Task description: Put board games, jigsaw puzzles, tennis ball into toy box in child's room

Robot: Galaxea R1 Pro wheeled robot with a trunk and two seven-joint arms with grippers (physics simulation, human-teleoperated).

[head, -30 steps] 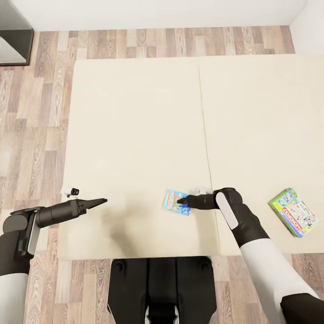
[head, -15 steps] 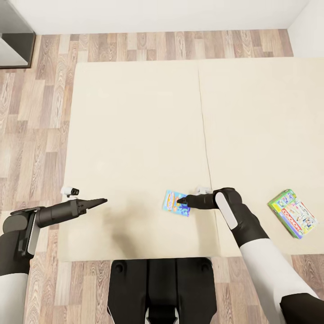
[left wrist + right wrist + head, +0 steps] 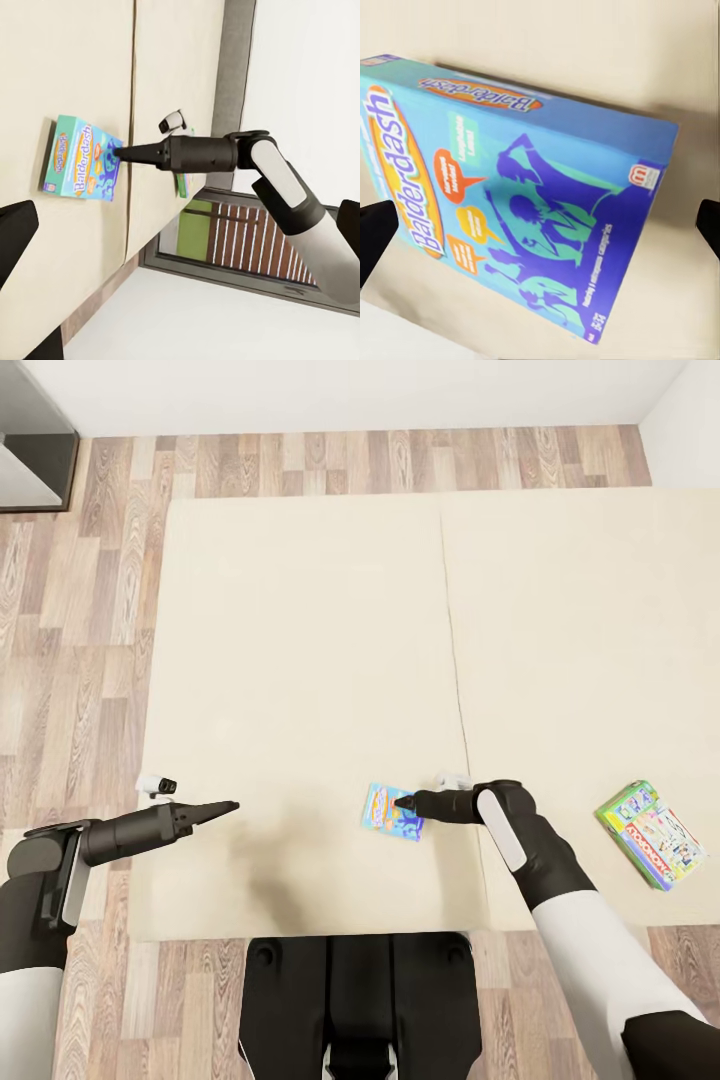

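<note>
"Balderdash" blue board game (image 3: 521, 195) lies under the right hand (image 3: 402, 801).

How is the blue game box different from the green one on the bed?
The blue game box is mostly blue, while the green game box has green edges. The right gripper is over the blue one; nothing is near the green one. Both lie flat on the bed.
</note>
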